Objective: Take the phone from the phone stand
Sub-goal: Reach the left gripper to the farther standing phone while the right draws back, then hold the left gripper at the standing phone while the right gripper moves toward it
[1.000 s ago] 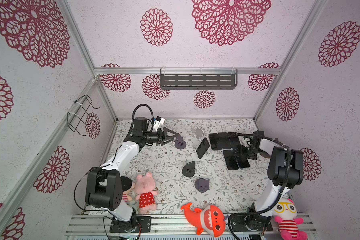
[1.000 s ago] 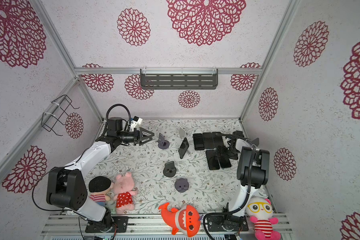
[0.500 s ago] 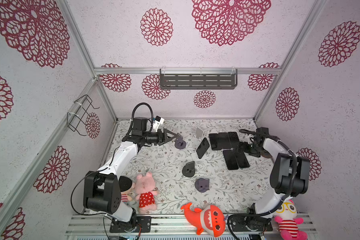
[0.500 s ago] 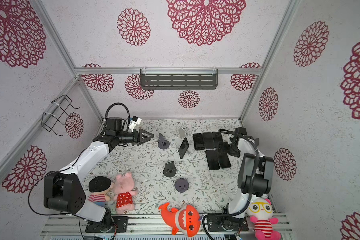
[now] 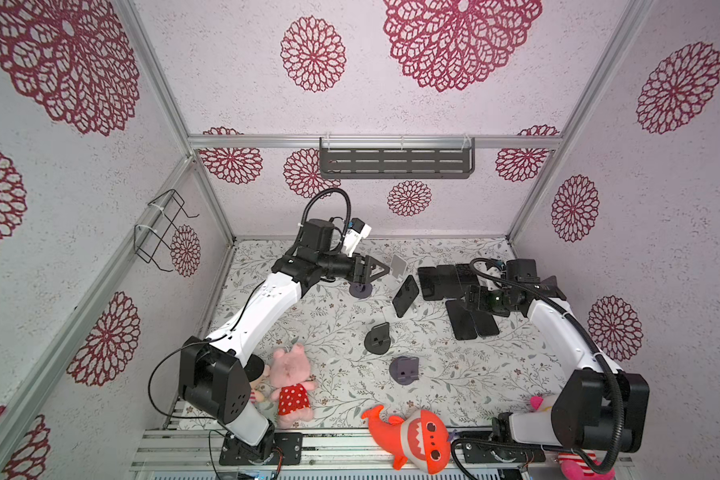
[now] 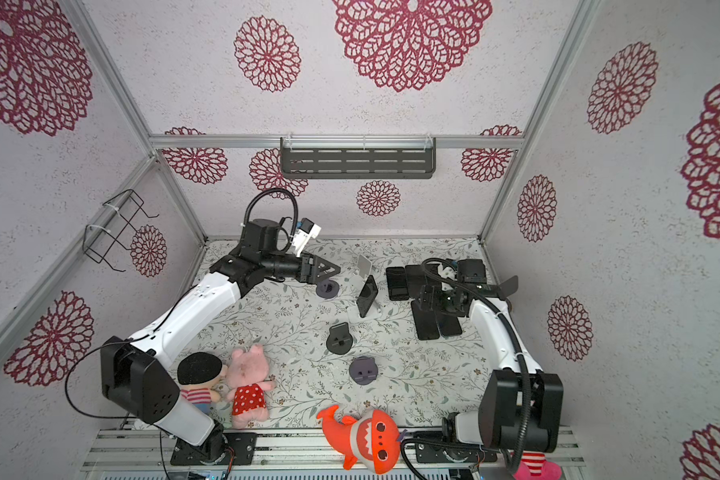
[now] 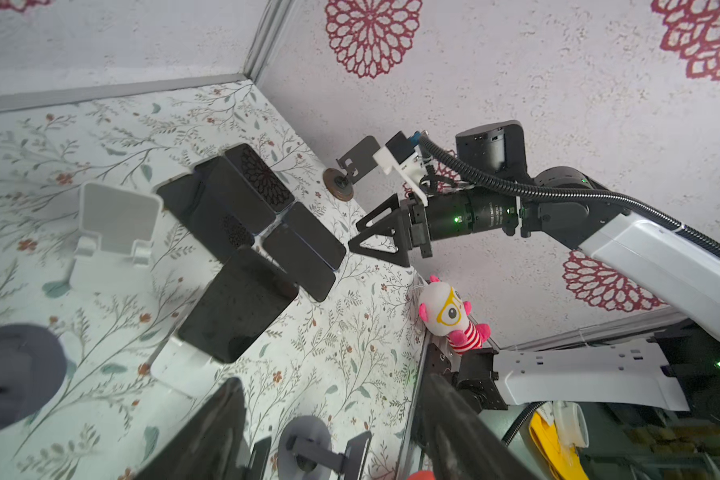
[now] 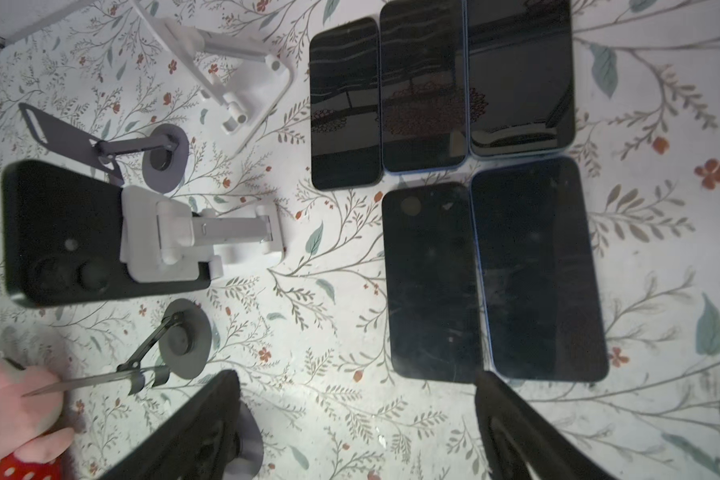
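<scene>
A black phone (image 5: 406, 295) (image 6: 367, 296) leans in a white phone stand (image 8: 175, 237) near the middle of the floral table. The left wrist view shows its dark screen (image 7: 238, 305), the right wrist view its back (image 8: 59, 232). My left gripper (image 5: 377, 270) (image 6: 329, 270) hovers just left of the phone, open and empty, with floral table between its fingers (image 7: 208, 436). My right gripper (image 5: 472, 300) (image 6: 427, 301) (image 8: 354, 436) is open above the flat phones to the right, holding nothing; it also shows in the left wrist view (image 7: 375, 237).
Several phones lie flat at the right (image 5: 445, 282) (image 5: 472, 324). Empty stands stand around: a white one (image 5: 398, 266), a dark purple one (image 5: 360, 289), a black one (image 5: 377, 338), a grey one (image 5: 404, 370). A pink pig plush (image 5: 289, 374) and an orange shark plush (image 5: 412, 436) lie at the front.
My left gripper has moved right, closer to the phone on its stand. The right arm has stretched out lower, its gripper shifting slightly left over the flat phones.
</scene>
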Robot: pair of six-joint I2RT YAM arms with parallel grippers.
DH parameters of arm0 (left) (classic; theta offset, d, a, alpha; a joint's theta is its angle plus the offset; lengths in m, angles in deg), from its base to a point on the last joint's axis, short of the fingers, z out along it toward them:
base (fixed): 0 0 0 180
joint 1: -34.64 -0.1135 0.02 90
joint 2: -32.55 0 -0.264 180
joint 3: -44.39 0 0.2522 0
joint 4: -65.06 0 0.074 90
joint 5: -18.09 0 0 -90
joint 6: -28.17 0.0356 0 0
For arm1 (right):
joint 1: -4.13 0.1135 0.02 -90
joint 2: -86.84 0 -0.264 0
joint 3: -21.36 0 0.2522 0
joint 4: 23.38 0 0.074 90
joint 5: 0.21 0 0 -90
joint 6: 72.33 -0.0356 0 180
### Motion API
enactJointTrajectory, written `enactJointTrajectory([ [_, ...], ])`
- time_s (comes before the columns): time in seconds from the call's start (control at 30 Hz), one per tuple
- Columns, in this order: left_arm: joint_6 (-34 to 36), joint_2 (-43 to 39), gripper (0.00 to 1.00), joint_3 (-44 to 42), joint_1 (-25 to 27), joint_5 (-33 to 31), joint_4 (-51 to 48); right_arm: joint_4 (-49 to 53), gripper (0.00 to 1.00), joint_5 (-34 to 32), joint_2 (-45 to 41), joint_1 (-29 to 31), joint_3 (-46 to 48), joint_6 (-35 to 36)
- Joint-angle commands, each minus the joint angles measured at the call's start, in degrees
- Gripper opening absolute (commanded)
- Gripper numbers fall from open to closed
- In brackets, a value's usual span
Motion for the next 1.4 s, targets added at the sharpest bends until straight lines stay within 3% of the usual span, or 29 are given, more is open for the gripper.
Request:
enactJointTrajectory([
  [0.0,10.08,4.62,0.71,4.32,0.73,1.71,-2.69,2.57,0.91,3.13,-4.31,1.09,1.20,-1.68],
  [0.2,24.91,9.88,0.80,9.36,4.64,-0.37,-7.01,3.29,0.91,4.79,-10.50,1.61,4.75,-2.59],
  [0.43,29.09,20.91,1.00,20.69,5.67,3.35,-14.73,6.87,0.91,3.52,-14.42,1.61,4.28,-2.09],
  [0.7,26.50,23.41,0.97,17.51,8.19,-4.71,-4.89,5.44,0.91,5.50,-16.46,1.73,4.69,-3.37],
  [0.9,23.94,21.68,0.97,12.78,7.85,-0.37,1.56,-3.84,0.90,4.40,-18.42,9.86,6.76,-8.76],
  [1.13,27.52,23.18,0.98,15.05,7.08,2.83,-1.94,-8.81,0.87,3.74,-16.90,12.47,5.32,-11.17],
  [1.37,29.71,26.66,0.97,17.24,6.36,-1.90,-2.79,-4.72,0.87,0.73,-19.73,12.42,6.35,-9.78],
])
